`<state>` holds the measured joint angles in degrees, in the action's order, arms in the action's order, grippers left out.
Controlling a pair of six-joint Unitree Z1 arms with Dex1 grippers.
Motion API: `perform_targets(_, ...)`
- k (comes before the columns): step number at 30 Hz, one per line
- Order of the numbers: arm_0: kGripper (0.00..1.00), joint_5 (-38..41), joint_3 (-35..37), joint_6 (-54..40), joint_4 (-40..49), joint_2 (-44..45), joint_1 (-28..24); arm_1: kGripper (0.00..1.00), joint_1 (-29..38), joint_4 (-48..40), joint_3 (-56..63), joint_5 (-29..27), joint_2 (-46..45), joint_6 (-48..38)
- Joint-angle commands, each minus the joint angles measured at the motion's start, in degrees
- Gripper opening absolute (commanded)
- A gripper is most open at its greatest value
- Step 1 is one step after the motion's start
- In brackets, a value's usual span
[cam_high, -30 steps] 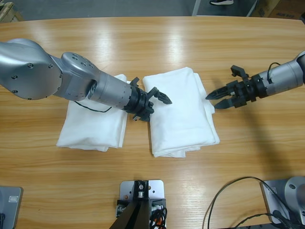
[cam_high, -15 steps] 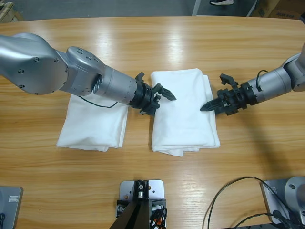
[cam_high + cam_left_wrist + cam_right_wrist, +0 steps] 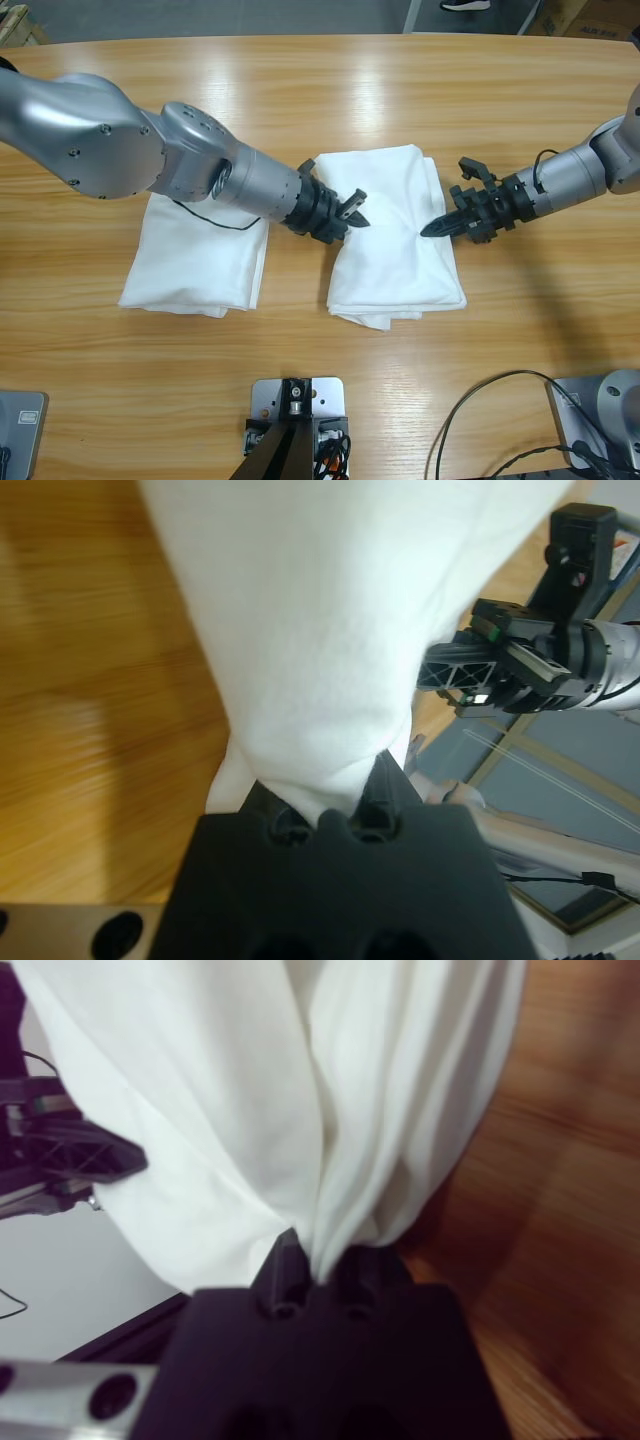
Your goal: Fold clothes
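On the worktop [image 3: 320, 90], one folded white shirt [image 3: 195, 262] lies flat at about 9 o'clock from the table centre, untouched by either arm and partly covered by the left arm's forearm. Just beside it, at the centre, lies the second folded shirt [image 3: 395, 240], with a hand at each side edge. The left hand [image 3: 350, 212] sits at that shirt's 9 o'clock edge, and the left wrist view shows its jaws pressed together on a pinch of the cloth [image 3: 320, 660]. The right hand [image 3: 440, 225] sits at the 3 o'clock edge, likewise pinching a bunched fold of the cloth [image 3: 300, 1110] in the right wrist view. Risk: each pinch appears to take only part of the stacked layers, so if the hands lift or pull apart, the lower layers could drop away and the fold could open; uneven pull could also drag the bundle against the neighbouring shirt. How many layers each hand holds cannot be determined. No black lettering mark is visible on either shirt. The left shirt's upper edge is hidden beneath the left arm.
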<state>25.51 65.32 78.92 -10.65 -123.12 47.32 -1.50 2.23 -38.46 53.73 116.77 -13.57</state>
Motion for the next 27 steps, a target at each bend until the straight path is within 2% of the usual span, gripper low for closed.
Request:
perform_targets(1, 0.000, -0.5, 3.0, 0.2, 3.1, -0.2, 0.9, 0.000, 2.2, 1.4, 0.5, 0.5, -10.4, -5.4)
perform_targets(8, 0.000, -2.5, 4.1, -0.2, 6.4, 3.7, 0.7, 0.000, 5.6, 8.6, -6.3, 1.1, -17.8, -9.4)
perform_targets(13, 0.000, -2.9, 7.7, -1.6, 14.9, 10.6, -2.1, 0.000, 7.1, 12.5, -8.5, 0.8, -20.3, -10.1)
perform_targets(17, 0.000, -3.0, 7.4, -4.2, 22.0, 16.4, -4.6, 0.000, 9.0, 13.9, -9.8, 0.0, -21.7, -11.7)
perform_targets(20, 0.000, -3.1, 5.2, -5.7, 24.9, 19.4, -5.1, 0.000, 12.6, 14.6, -11.8, -1.6, -22.5, -14.1)
perform_targets(27, 0.000, -3.7, -0.8, -5.9, 24.9, 23.5, -5.2, 0.000, 23.3, 13.5, -16.3, -6.2, -21.8, -20.1)
